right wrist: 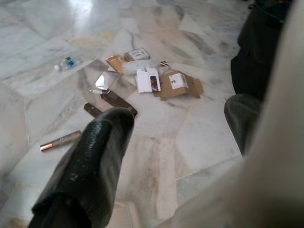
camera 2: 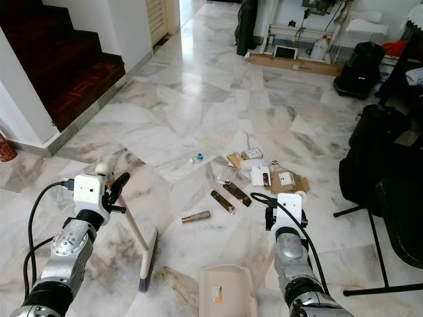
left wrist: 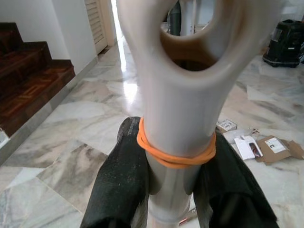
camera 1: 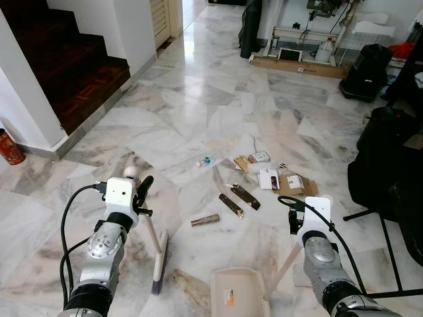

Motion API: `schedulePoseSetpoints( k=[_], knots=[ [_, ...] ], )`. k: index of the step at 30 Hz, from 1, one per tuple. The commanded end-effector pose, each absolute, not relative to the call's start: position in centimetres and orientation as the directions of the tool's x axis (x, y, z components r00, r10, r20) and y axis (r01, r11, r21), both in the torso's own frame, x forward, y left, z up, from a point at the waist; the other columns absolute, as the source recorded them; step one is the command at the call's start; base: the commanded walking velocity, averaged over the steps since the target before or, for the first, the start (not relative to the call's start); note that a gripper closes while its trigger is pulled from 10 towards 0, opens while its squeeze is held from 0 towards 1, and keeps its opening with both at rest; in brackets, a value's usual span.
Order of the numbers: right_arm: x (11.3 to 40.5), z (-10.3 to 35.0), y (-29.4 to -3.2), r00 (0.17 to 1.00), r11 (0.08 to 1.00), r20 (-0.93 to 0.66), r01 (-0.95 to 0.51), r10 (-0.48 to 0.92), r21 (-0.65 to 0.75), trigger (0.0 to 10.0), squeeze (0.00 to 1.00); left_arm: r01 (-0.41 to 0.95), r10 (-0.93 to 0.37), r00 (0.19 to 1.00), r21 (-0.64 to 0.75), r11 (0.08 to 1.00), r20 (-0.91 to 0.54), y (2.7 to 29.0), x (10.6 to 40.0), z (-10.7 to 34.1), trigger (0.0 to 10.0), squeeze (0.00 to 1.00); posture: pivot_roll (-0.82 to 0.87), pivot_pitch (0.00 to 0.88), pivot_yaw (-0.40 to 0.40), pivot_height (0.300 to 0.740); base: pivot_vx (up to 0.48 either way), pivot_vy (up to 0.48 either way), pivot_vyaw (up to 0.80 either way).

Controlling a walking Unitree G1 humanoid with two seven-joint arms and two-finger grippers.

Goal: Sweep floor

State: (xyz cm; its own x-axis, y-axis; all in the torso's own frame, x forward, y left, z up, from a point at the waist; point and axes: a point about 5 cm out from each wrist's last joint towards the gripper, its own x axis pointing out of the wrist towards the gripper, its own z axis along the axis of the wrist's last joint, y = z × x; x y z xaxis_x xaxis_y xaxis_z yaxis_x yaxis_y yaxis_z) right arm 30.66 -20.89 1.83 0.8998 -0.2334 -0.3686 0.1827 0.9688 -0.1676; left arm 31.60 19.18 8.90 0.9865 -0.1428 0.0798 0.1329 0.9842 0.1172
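broom [camera 1: 158,254] handle pinched in left pincer [left wrist: 173,190], dustpan [camera 1: 238,294] handle in right pincer [right wrist: 178,142]

Head stereo pair looks down-forward; wrist cameras close along fingers; all share floor litter [camera 1: 264,178].

The marble floor [camera 1: 198,99] before me carries a scatter of litter: a small plastic bottle [camera 1: 205,160], flattened cardboard [camera 1: 295,185], white boxes [camera 1: 268,178], two dark strips [camera 1: 239,198] and a copper-coloured tube [camera 1: 205,220]. My broom's bristles [camera 1: 157,284] touch the floor near the dustpan [camera 1: 238,290].
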Motion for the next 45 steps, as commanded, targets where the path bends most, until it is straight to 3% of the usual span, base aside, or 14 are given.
schedulePoseSetpoints(
  k=[1, 14, 28, 35, 45],
  knots=[
    [30.2, 1.2, -21.0, 0.888, 0.972, -0.408, 0.154, -0.214, -0.176, 10.0, 0.00, 0.148, -0.162, 0.981, 0.131, 0.980, 0.108, 18.9, 32.1, 9.9, 10.0, 0.00, 0.08, 0.042, -0.034, 0.740, 0.000, 0.000, 0.00],
    [30.5, 2.1, -21.7, 0.905, 0.976, -0.382, 0.129, -0.187, -0.174, 10.0, 0.00, 0.166, -0.181, 0.978, 0.136, 0.977, 0.104, 18.7, 32.1, 9.8, 10.0, 0.00, 0.07, 0.046, -0.033, 0.740, 0.000, 0.000, 0.00],
    [30.7, 3.3, -19.7, 0.939, 0.987, -0.336, 0.015, -0.070, -0.163, 10.0, 0.00, 0.211, -0.225, 0.970, 0.140, 0.967, 0.089, 18.1, 32.2, 9.8, 10.0, 0.00, 0.06, 0.068, -0.012, 0.740, 0.000, 0.000, 0.00],
    [29.4, 2.5, -20.6, 0.909, 0.977, -0.400, 0.035, -0.119, -0.212, 10.0, 0.00, 0.222, -0.235, 0.969, 0.143, 0.964, 0.078, 18.2, 32.2, 9.6, 10.0, 0.00, 0.05, 0.074, -0.008, 0.740, 0.000, 0.000, 0.00],
    [29.6, 3.3, -20.7, 0.910, 0.978, -0.377, 0.112, -0.172, -0.175, 10.0, 0.00, 0.228, -0.240, 0.968, 0.149, 0.962, 0.072, 18.2, 32.2, 9.6, 10.0, 0.00, 0.06, 0.077, -0.006, 0.740, 0.000, 0.000, 0.00]
  ],
)
